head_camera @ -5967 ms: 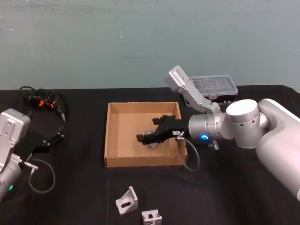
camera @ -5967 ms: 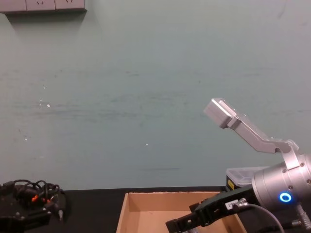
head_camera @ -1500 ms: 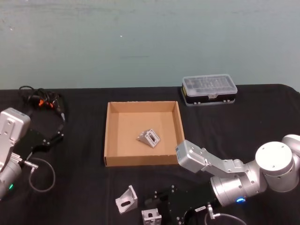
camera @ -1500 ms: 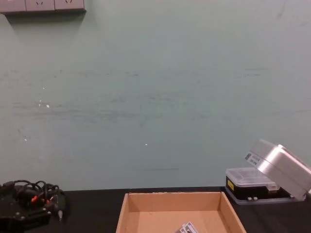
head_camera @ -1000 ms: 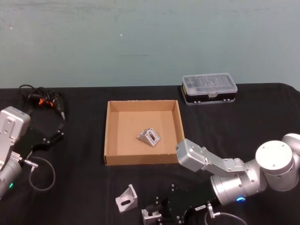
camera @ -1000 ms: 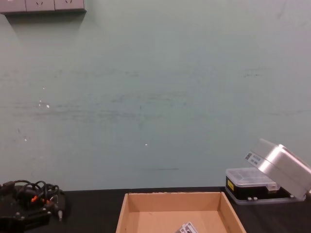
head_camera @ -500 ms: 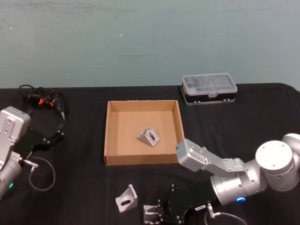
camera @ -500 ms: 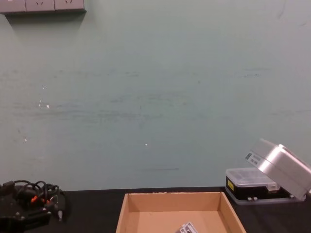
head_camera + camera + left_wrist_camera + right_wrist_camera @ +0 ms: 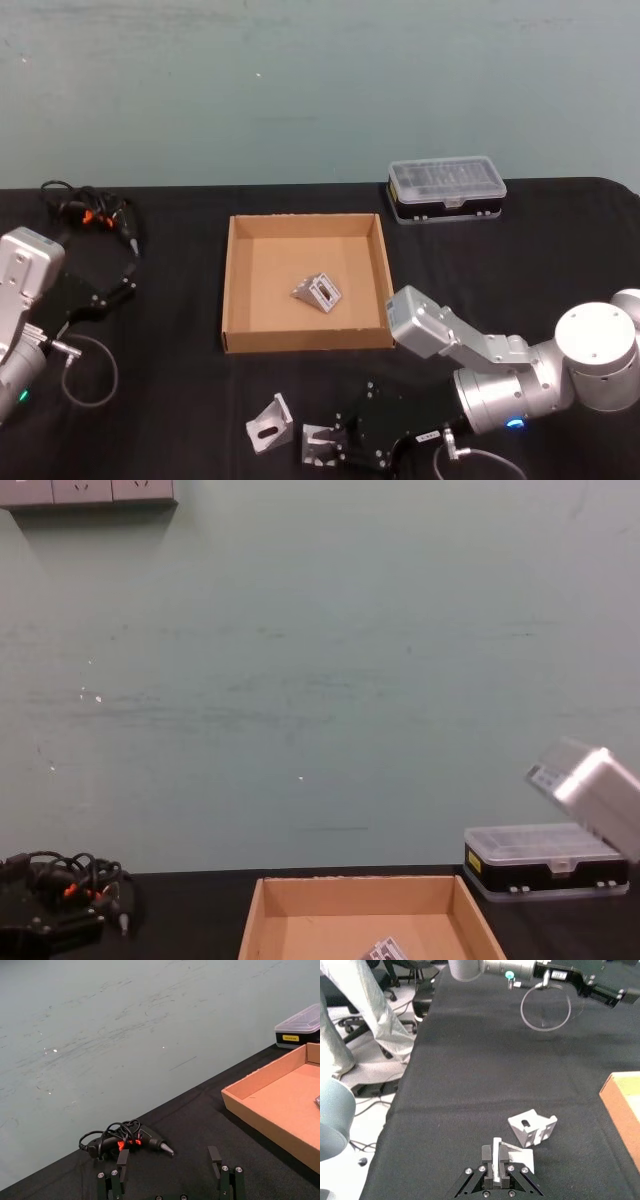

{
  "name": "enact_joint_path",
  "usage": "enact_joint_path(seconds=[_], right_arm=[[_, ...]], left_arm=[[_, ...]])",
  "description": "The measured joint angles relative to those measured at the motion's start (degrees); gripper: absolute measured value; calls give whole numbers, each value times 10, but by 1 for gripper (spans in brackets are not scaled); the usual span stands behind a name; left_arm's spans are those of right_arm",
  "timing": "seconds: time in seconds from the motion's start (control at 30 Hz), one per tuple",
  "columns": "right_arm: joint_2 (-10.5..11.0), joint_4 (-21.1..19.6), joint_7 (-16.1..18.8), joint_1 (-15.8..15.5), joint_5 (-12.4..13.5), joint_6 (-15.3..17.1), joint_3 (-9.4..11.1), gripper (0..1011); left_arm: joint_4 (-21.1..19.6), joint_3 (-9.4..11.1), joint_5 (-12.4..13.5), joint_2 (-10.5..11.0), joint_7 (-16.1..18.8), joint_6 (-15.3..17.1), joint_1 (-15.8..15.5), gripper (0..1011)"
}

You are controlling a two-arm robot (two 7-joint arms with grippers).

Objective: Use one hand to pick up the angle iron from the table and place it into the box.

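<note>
The black table has bare room right of the box and along its left side; the front strip nearest the robot is the crowded part. The tan box sits mid-table, open-topped and low-walled; the chest view looks over its far wall.

The right gripper reaches in low near the table's front edge, in front of the box's front wall; the right wrist view shows its fingers clenched on a flange of an angle iron; whether that piece touches the table I cannot tell.

The left gripper sits parked far left, jaws spread with nothing between them.

A clear-lidded case stands at the back right, apart from the box; a corded tool lies back left.

A second angle iron lies on the table just left of the held one, apart from it; a third angle iron lies inside the box, mid-floor.
</note>
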Motion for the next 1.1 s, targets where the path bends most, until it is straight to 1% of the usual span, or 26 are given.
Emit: enact_joint_path(seconds=[0.1, 0.13, 0.2, 0.23, 0.3, 0.33, 0.47, 0.57, 0.63, 0.77, 0.87, 0.9, 1.0, 1.07, 1.1], right_arm=[[4, -9, -4, -4, 11, -3, 9, 78], [4, -9, -4, -4, 11, -3, 9, 78], [9, -18, -7, -8, 22, -6, 17, 78], [12, -24, -9, -11, 30, -9, 24, 78], [14, -29, -12, -15, 38, -16, 32, 78], [17, -34, -16, -20, 48, -25, 40, 78], [21, -41, -25, -31, 65, -41, 57, 78], [21, -45, -42, -46, 87, -62, 82, 78], [19, -44, -49, -50, 94, -69, 91, 78], [11, -38, -67, -57, 102, -79, 108, 78], [-3, -27, -92, -59, 104, -82, 123, 78], [-3, -27, -92, -59, 104, -82, 123, 78], [-23, -11, -125, -58, 99, -82, 137, 78], [-33, -4, -137, -55, 97, -82, 142, 78], [-41, 4, -150, -52, 93, -82, 146, 78]], left_arm=[[0, 0, 0, 0, 0, 0, 0, 1000], [0, 0, 0, 0, 0, 0, 0, 1000], [0, 0, 0, 0, 0, 0, 0, 1000], [0, 0, 0, 0, 0, 0, 0, 1000], [0, 0, 0, 0, 0, 0, 0, 1000], [0, 0, 0, 0, 0, 0, 0, 1000], [0, 0, 0, 0, 0, 0, 0, 1000], [0, 0, 0, 0, 0, 0, 0, 1000], [0, 0, 0, 0, 0, 0, 0, 1000], [0, 0, 0, 0, 0, 0, 0, 1000], [0, 0, 0, 0, 0, 0, 0, 1000], [0, 0, 0, 0, 0, 0, 0, 1000], [0, 0, 0, 0, 0, 0, 0, 1000], [0, 0, 0, 0, 0, 0, 0, 1000], [0, 0, 0, 0, 0, 0, 0, 1000]])
